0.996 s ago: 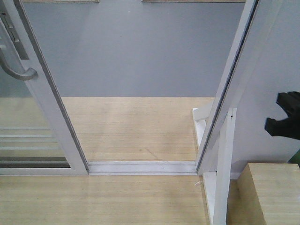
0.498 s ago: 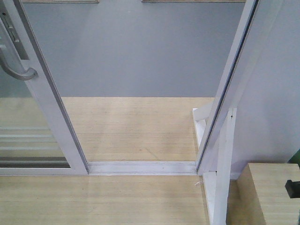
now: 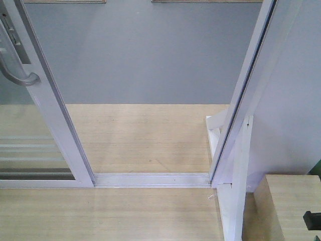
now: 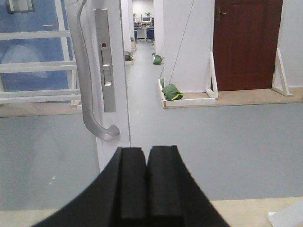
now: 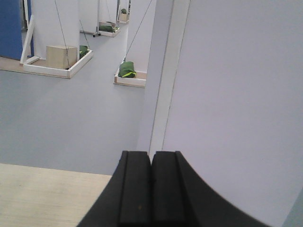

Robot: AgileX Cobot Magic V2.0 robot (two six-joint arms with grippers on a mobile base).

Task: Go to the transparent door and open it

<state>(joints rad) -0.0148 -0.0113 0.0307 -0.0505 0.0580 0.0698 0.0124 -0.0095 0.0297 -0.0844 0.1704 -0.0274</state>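
Front-facing view: transparent door is seen slid aside, doorway clear; left gripper and right gripper are closed, empty.

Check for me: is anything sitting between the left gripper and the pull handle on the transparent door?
Nothing visible does. In the left wrist view the left gripper, fingers together, faces the transparent door with only open air up to the pull handle, which sits just up and left of the fingertips.
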